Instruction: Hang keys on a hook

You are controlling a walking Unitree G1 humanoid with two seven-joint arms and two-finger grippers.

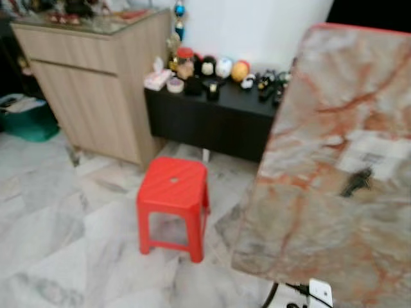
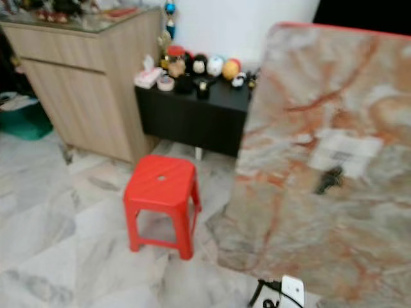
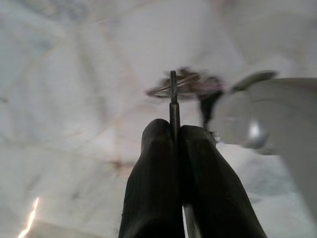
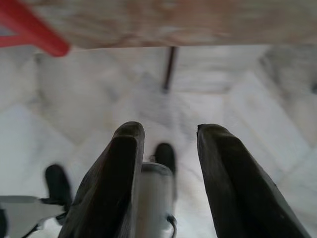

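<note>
Head view: a red stool (image 1: 173,192) sits centre frame on the marble floor (image 1: 51,237), a black cabinet (image 1: 212,122) behind it, a marbled tabletop (image 1: 334,167) filling the right. Left wrist view: the left gripper (image 3: 174,136) pinches the keys (image 3: 181,85) tight, the bunch dangling blurred beyond the fingertips. Right wrist view: the right gripper (image 4: 167,131) hangs spread over the floor, holding nothing.

One red stool (image 1: 173,192) on the floor, one wooden cabinet (image 1: 96,83), one black tabletop (image 1: 212,119), one marble tabletop (image 1: 340,173) — and two grippers (image 3: 174,136) (image 4: 168,148), one bunch of keys (image 3: 181,85).
</note>
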